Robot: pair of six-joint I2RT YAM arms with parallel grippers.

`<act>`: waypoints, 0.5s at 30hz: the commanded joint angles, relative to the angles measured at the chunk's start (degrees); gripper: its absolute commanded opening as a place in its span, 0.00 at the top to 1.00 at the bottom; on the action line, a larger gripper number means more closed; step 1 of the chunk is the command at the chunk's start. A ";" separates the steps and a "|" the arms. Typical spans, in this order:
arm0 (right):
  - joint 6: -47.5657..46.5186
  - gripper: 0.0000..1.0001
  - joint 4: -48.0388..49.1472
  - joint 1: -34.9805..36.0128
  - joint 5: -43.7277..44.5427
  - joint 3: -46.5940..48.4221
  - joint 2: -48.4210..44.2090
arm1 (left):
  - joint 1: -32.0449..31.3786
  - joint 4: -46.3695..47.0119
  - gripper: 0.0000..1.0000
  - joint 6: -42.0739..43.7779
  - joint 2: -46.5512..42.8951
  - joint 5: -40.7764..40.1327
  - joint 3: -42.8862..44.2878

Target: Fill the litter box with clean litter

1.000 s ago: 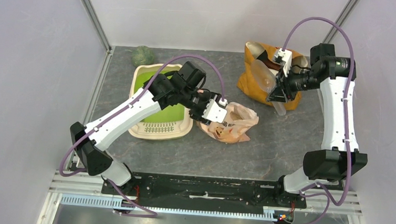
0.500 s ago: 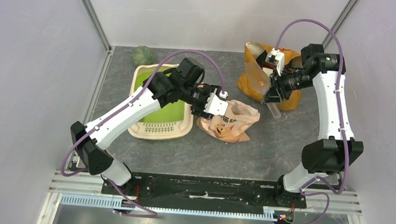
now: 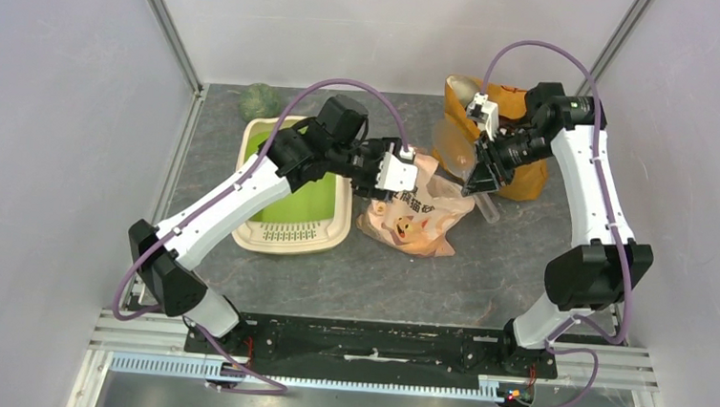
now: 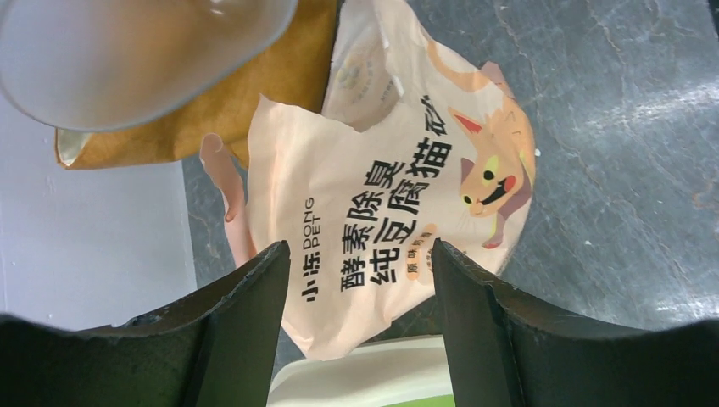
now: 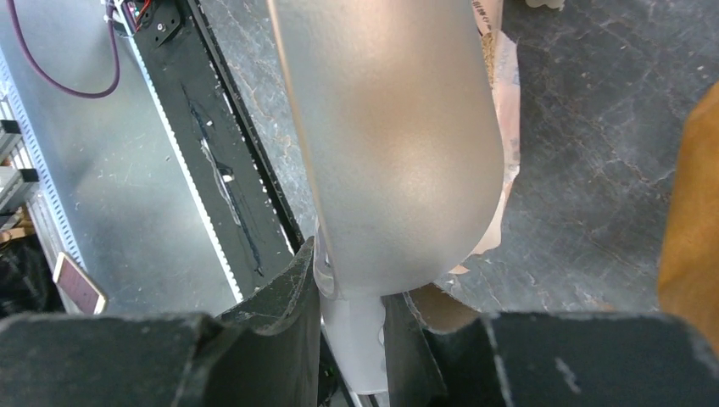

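Note:
The litter box [image 3: 289, 235] is a cream tray with a green inside at the left; its rim shows in the left wrist view [image 4: 373, 381]. No clean litter shows. My left gripper [image 3: 406, 180] is open and empty over the upper edge of a peach-orange cat-print bag [image 3: 419, 219]. In the left wrist view the bag [image 4: 381, 195] lies beyond my spread jaws [image 4: 358, 254], apart from them. My right gripper [image 3: 478, 173] is shut on the handle of a translucent scoop [image 3: 452, 143] just right of the bag. In the right wrist view the scoop [image 5: 390, 144] fills the space above the gripper [image 5: 352, 280].
A mustard-yellow fabric bag [image 3: 519, 138] stands at the back right, behind the scoop and the right wrist. A green ball-like object [image 3: 260, 99] lies behind the litter box. White walls close in the left, back and right sides.
My right arm has moved a little left with the scoop, toward the peach bag. My left gripper has moved a little toward the back, over the peach bag's upper edge.

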 commanded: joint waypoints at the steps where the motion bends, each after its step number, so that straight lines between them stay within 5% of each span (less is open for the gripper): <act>1: 3.99 1.00 -2.24 0.86 1.08 -0.77 2.39 | 0.74 5.51 0.30 -3.87 1.31 -1.53 0.57; 8: 2.17 1.00 -2.23 0.86 0.41 -1.47 0.76 | 2.62 9.49 0.30 -9.72 0.68 -1.29 0.55; 15: 2.77 1.00 -5.26 2.58 -1.37 2.60 -6.05 | 7.67 12.99 0.29 -44.90 -0.22 2.06 12.52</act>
